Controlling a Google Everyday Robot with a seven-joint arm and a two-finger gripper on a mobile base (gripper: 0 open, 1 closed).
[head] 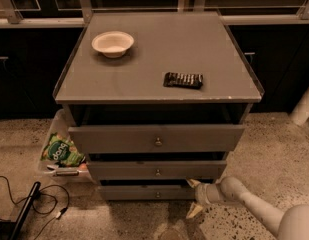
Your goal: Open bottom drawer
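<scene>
The bottom drawer [134, 192] is found lowest in the cabinet, close to the floor, directly below the front edge of the tabletop [159, 54]. Its slim grey front is tucked back under the middle drawer [119, 170] and the top drawer [114, 138], so it is judged to be shut. Its small round knob [157, 194] sits at the centre of the front, presumably as the intended pulling point. The gripper [194, 197] is held low at the right end of this front, under the part of the front edge nearer the front right corner. Its jaws are spread wide, one finger up and one down, and nothing is held between them. The knob is left well apart from the jaws, off to their left. The drawer's right end lies just beside them, though contact cannot be confirmed. A low, level approach is suggested by the arm's posture. On the tabletop, a white bowl [112, 43] rests near the back left corner, and a dark packet [183, 80] lies toward the front right.
</scene>
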